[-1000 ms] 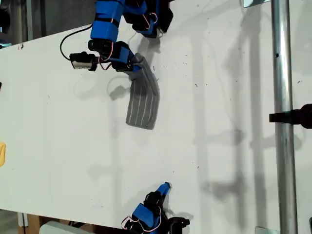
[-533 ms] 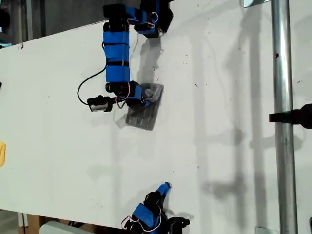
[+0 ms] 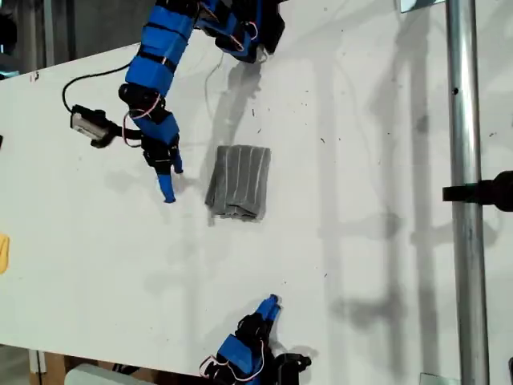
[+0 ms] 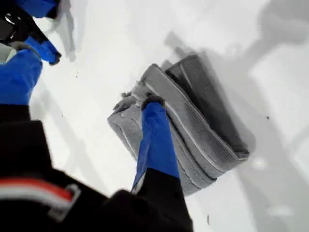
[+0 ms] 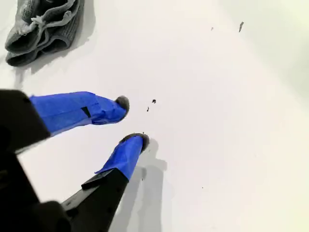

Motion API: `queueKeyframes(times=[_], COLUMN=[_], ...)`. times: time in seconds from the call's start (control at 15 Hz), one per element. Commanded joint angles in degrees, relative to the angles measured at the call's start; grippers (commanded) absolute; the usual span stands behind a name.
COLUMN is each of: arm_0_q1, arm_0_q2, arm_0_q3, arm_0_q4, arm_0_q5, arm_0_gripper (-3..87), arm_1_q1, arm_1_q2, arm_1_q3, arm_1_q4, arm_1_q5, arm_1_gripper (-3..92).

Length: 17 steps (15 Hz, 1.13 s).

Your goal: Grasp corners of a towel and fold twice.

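In the exterior view the towel lies folded on the white bench, with one arm's blue fingers just beside it, off the cloth. In the first wrist view we cannot tell how our first gripper stands above the towel. In the second wrist view our second gripper is slightly parted, holding nothing.

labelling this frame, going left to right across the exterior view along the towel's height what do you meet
Black camera module → my first gripper, hanging over bare table → folded towel → upright metal pole with its black clamp.
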Motion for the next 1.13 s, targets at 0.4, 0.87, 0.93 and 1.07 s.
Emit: queueKeyframes(times=[0.4,0.87,0.93,1.07], arm_0_q1=[-1.23,-1.32,-1.32,-1.32], arm_0_q2=[0.35,0.35,0.35,0.35], arm_0_q3=[0.26,0.26,0.26,0.26], arm_0_q4=[0.09,0.09,0.09,0.09], arm_0_q5=[50.19,50.19,50.19,50.19], arm_0_gripper=[10.5,10.5,10.5,10.5], arm_1_q1=[-2.37,-8.53,-9.05,-9.4], arm_1_q2=[85.78,86.48,86.48,86.48], arm_1_q3=[67.59,76.82,76.82,76.82], arm_1_q4=[13.1,18.63,18.63,18.63], arm_1_q5=[16.7,22.68,22.68,22.68], arm_1_gripper=[-0.3,15.7,15.7,15.7])
